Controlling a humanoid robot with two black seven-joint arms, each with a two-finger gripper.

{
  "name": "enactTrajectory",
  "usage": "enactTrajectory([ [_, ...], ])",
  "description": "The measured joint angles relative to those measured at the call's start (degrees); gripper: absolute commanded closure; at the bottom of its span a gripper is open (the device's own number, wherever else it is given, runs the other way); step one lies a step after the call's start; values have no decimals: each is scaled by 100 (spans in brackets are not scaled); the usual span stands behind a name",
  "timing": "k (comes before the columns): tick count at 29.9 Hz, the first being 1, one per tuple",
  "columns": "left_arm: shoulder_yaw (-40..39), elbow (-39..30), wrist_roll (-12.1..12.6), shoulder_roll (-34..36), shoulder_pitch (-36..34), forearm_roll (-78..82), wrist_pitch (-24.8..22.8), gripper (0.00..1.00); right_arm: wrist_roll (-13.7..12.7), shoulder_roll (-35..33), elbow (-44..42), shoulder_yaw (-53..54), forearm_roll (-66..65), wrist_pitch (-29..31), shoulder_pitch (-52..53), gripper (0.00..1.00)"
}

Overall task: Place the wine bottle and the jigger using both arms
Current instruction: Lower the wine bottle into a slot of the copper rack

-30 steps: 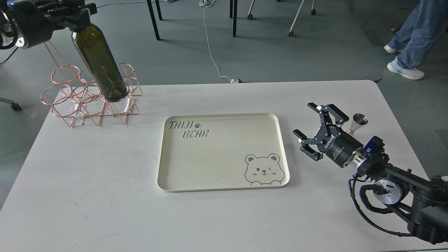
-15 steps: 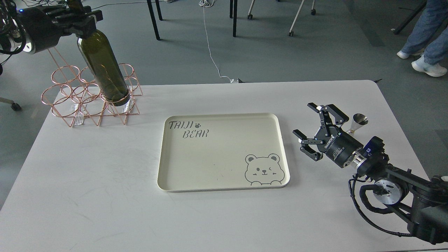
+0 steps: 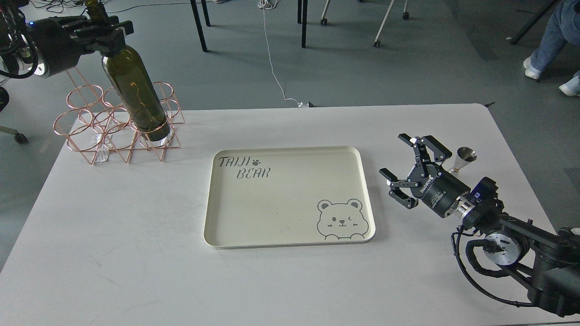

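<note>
The dark olive-green wine bottle [image 3: 135,90] stands tilted in the front right ring of the copper wire rack [image 3: 90,131] at the table's far left. My left gripper [image 3: 103,32] is shut on the bottle's neck just above the shoulder. The small silver jigger [image 3: 463,158] stands upright on the table at the right, partly hidden behind my right gripper [image 3: 401,158]. The right gripper is open and empty, just left of the jigger and not touching it.
A cream tray [image 3: 290,240] printed with "TAIJI BEAR" and a bear face lies in the middle of the white table [image 3: 113,253]. Chair legs and a white cable are on the floor beyond. A person's feet [image 3: 548,68] show at the far right.
My left gripper has lowered the bottle deeper into the rack ring. The right arm has not moved. The person's feet moved right.
</note>
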Motion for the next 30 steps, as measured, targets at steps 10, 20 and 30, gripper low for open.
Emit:
enactTrajectory([
  [10,0,171,0,-136,57,-6,53,71,0,0,0,0,-2,0,-1,2],
  [20,42,225,1,-226,132,-5,57,70,0,8,0,0,-1,0,-9,2],
  [30,86,371,2,-372,138,-4,54,70,0,6,-1,0,1,0,-16,2],
])
